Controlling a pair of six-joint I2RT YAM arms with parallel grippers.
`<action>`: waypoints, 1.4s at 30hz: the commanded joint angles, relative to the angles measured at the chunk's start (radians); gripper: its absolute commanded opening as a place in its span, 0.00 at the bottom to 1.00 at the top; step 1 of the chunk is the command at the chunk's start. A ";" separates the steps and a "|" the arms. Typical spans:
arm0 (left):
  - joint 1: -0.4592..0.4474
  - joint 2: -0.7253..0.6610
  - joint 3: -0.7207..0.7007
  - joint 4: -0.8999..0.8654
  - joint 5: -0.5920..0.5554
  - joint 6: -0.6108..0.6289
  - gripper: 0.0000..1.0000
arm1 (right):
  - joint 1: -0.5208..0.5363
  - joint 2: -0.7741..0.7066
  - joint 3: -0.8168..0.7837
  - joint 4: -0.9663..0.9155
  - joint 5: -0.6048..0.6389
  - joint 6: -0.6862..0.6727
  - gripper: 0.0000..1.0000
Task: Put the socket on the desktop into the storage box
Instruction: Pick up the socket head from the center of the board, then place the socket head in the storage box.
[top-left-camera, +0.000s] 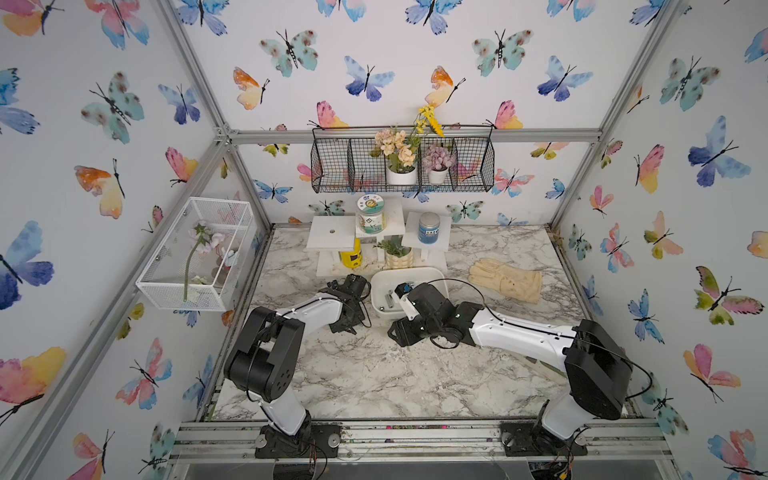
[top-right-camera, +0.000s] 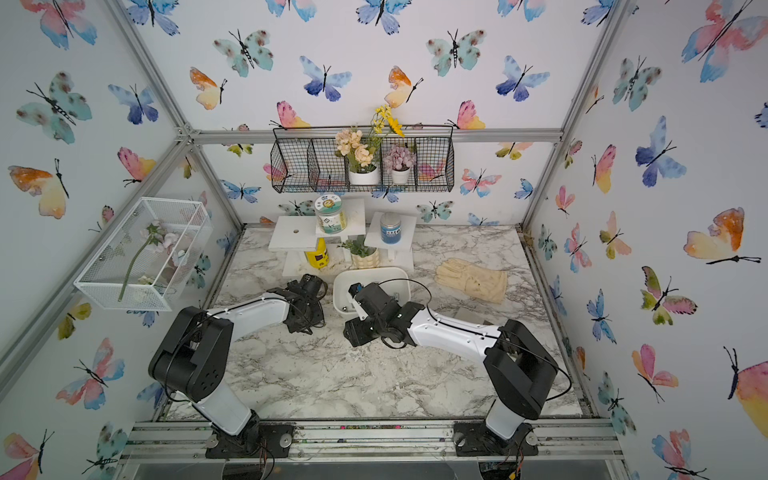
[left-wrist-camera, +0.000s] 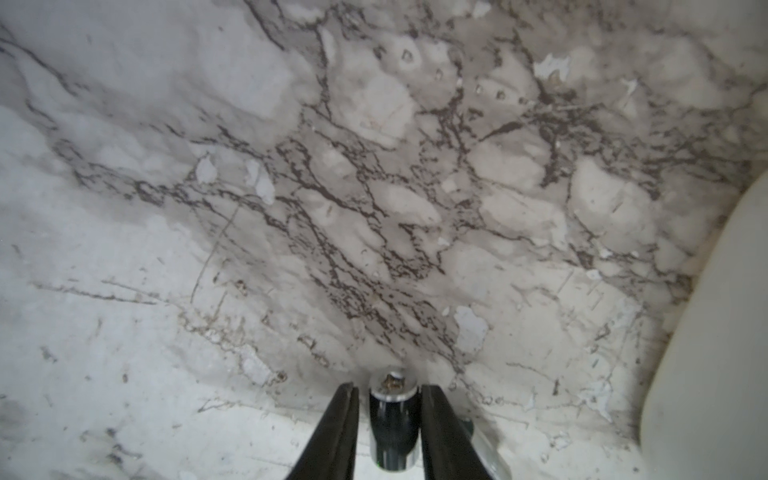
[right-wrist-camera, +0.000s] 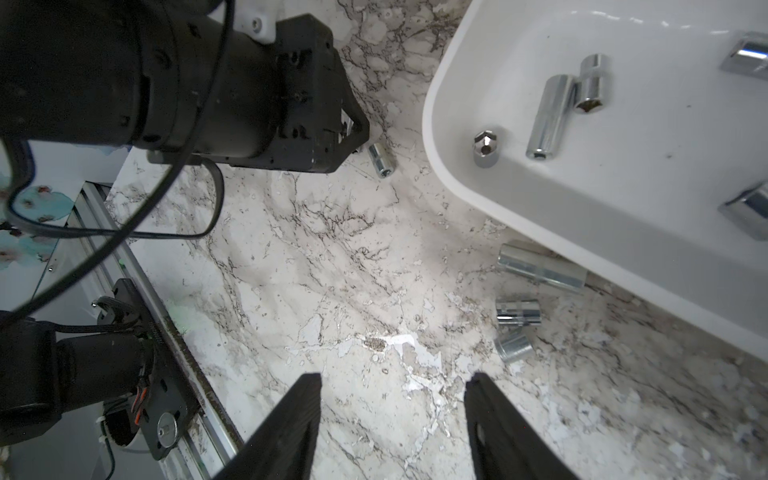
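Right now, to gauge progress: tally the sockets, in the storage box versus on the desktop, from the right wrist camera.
Sockets in the storage box: 5, two cut off by the frame
Sockets on the desktop: 4
Total: 9

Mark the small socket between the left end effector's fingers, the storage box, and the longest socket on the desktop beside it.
Small socket (left-wrist-camera: 392, 419): left wrist view, its barrel.
Storage box (right-wrist-camera: 432, 120): right wrist view, its rim.
Longest socket (right-wrist-camera: 542, 269): right wrist view, mid-barrel.

Cream glove (top-left-camera: 506, 284) flat; blue jar (top-left-camera: 429, 227) on white stand (top-left-camera: 445, 235).
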 joint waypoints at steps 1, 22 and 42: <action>0.007 0.014 -0.002 -0.005 -0.011 0.001 0.26 | 0.008 -0.040 -0.015 0.009 0.023 0.011 0.60; 0.007 -0.019 -0.001 -0.023 -0.008 0.000 0.13 | 0.008 -0.086 -0.053 0.005 0.054 0.021 0.60; -0.055 -0.121 0.110 -0.078 0.045 -0.011 0.12 | 0.008 -0.147 -0.080 0.025 0.090 0.057 0.61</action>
